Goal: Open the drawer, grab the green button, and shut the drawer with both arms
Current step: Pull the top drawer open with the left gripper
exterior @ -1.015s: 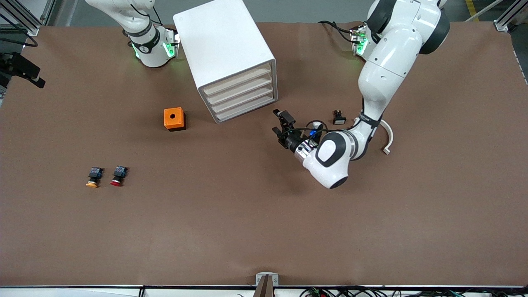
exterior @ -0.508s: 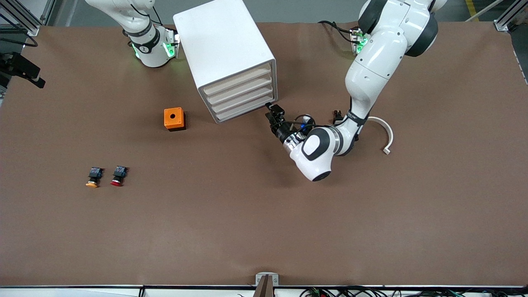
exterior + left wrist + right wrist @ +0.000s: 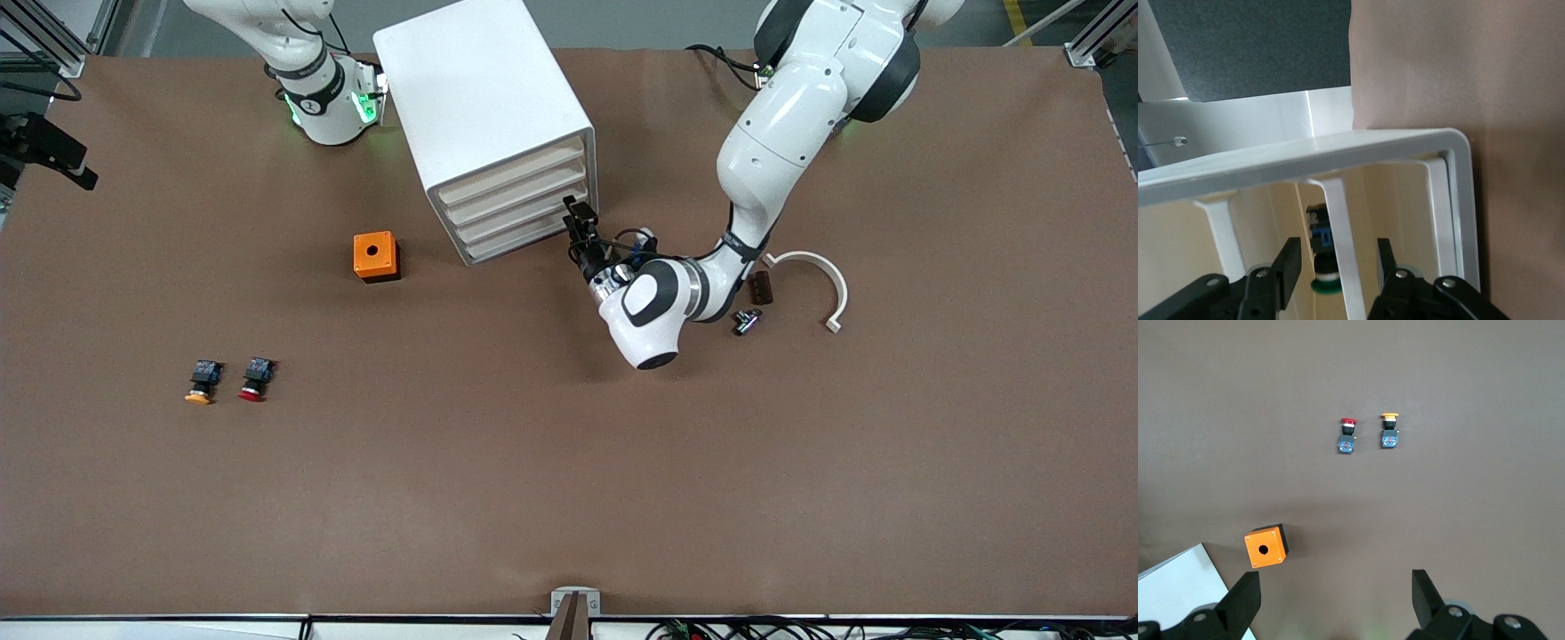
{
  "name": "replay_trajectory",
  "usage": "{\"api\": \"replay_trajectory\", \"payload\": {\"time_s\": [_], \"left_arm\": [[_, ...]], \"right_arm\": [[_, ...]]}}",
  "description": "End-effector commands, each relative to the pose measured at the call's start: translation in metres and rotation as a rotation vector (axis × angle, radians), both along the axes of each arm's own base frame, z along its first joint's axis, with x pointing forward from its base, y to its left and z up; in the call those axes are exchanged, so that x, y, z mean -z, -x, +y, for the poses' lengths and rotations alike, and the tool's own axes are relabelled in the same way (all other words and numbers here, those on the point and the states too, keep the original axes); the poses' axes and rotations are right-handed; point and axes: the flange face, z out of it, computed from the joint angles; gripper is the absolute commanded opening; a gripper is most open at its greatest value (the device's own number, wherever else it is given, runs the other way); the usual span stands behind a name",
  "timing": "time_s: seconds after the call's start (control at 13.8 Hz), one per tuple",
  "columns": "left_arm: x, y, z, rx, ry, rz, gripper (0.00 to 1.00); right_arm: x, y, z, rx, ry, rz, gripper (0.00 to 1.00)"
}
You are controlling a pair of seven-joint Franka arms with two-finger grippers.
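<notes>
The white cabinet [image 3: 484,107] stands near the right arm's base with all four drawers shut. My left gripper [image 3: 576,218] is at the lower drawers' fronts, at the corner toward the left arm's end. In the left wrist view it [image 3: 1337,259] is open, its fingers [image 3: 1290,257] on either side of the white front lip of the second-lowest drawer [image 3: 1341,227], which also shows in the front view [image 3: 520,218]. The green-capped button [image 3: 1323,270] lies inside that drawer, partly hidden by the lip. My right gripper [image 3: 1335,587] is open and empty, high over the table.
An orange box [image 3: 376,256] sits beside the cabinet, nearer the camera. Orange-capped [image 3: 201,380] and red-capped [image 3: 255,379] buttons lie toward the right arm's end. A white curved piece [image 3: 826,265], a dark block [image 3: 760,287] and a small metal part [image 3: 747,321] lie by the left arm.
My left arm has swung toward the cabinet, bringing its open gripper from the bare table up to the lower drawer fronts. The right arm has not moved.
</notes>
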Motion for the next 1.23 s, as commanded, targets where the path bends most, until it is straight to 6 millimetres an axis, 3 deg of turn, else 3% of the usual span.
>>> {"api": "replay_trajectory", "payload": {"time_s": [0.0,0.15,0.51,0.8,1.16], "left_arm": [[0.004,0.021,-0.005,0.045,-0.017,0.059,0.50],[0.008,0.032,-0.010,0.075,-0.019,0.085,0.41],[0.014,0.034,-0.009,0.074,-0.030,0.097,0.17],[0.015,0.025,-0.002,0.051,-0.026,0.096,0.12],[0.015,0.007,0.013,0.012,-0.026,0.094,0.11]], "right_arm": [[-0.002,0.007,-0.001,-0.006,-0.001,-0.010,1.00],[-0.002,0.007,-0.001,-0.006,-0.001,-0.010,1.00],[-0.002,0.008,-0.001,-0.005,-0.002,-0.008,1.00],[-0.002,0.008,-0.001,-0.006,-0.002,-0.008,1.00],[-0.002,0.008,-0.001,-0.006,-0.002,-0.007,1.00]]}}
